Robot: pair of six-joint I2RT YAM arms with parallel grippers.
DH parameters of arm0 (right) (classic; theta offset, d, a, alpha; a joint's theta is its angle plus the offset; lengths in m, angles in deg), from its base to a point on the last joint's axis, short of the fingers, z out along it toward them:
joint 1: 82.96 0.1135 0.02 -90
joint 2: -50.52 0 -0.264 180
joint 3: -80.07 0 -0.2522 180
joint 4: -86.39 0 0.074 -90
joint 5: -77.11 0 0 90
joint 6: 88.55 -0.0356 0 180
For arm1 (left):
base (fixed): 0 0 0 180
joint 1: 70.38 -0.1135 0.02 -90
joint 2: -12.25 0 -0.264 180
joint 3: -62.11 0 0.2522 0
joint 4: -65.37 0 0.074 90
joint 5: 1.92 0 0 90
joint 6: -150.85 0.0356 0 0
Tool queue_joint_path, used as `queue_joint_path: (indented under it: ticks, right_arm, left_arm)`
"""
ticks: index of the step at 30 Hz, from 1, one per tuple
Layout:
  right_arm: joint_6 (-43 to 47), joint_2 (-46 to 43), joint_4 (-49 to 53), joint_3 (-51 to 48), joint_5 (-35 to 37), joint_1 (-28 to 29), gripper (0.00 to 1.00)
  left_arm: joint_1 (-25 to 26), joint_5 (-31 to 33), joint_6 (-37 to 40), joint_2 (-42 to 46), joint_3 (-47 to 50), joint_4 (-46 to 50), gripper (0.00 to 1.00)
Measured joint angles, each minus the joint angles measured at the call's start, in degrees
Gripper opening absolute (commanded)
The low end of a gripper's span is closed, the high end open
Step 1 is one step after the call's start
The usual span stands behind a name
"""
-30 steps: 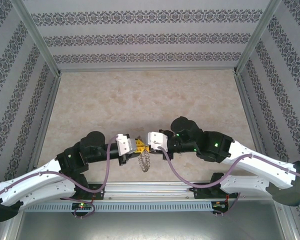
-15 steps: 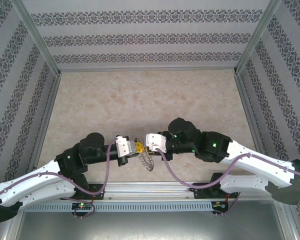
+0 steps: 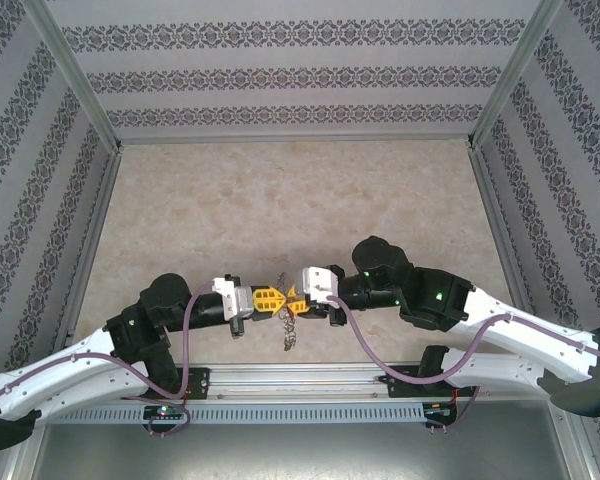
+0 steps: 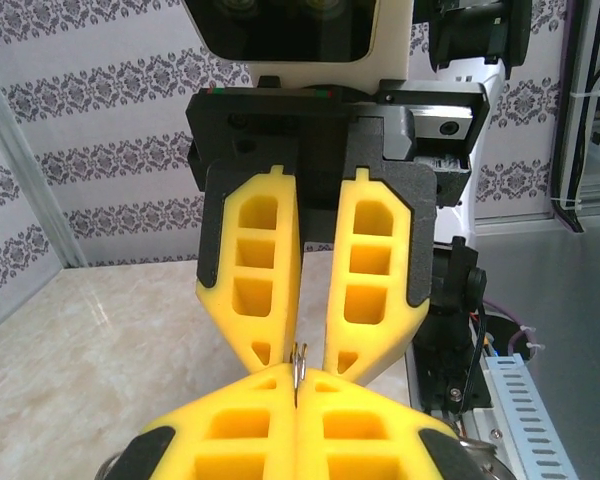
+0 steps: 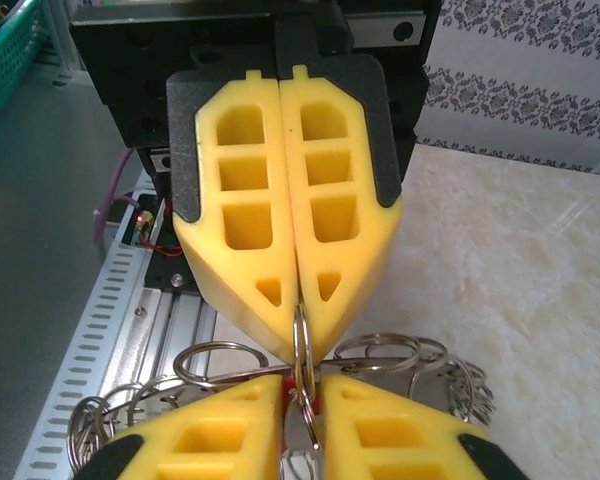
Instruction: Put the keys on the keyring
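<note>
Above the near middle of the beige marbled tabletop [image 3: 280, 200], found the two grippers nose to nose. Saw the left gripper [image 4: 296, 380] pressed fully shut, pinching the thin silvery-grey metal keyring [image 5: 302, 345] edge-on between its yellow pads [image 5: 245, 200] — wire upright in both wrist views, further loops bunched just beside the tips. Saw the right gripper [image 5: 301, 395] closing but still parted by a narrow slot, with nothing gripped yet — no more than a red fleck in that slot, touching or all but touching the ring wire. Judged right gripper and ring to lie straight ahead of each other along the line joining the two wrists, with the right arm carrying nothing and the left the ring. Could not make out the key's blade, its long axis or its hole. Could not tell whether the ring's coil was parted, nor whether the key was already threaded.
</note>
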Motion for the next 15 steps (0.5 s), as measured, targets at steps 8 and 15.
queue_joint_path:
  ticks: [8,15]
  right_arm:
    - [-0.5,-0.15,0.55,-0.04,0.07,-0.02,0.0]
    - [2.29,3.74,8.41,3.96,5.44,-0.37,0.0]
  left_arm:
    - [0.0,0.87,0.42,-0.48,-0.42,1.33,0.07]
    - [0.0,5.97,4.24,-7.26,-7.98,13.44,0.13]
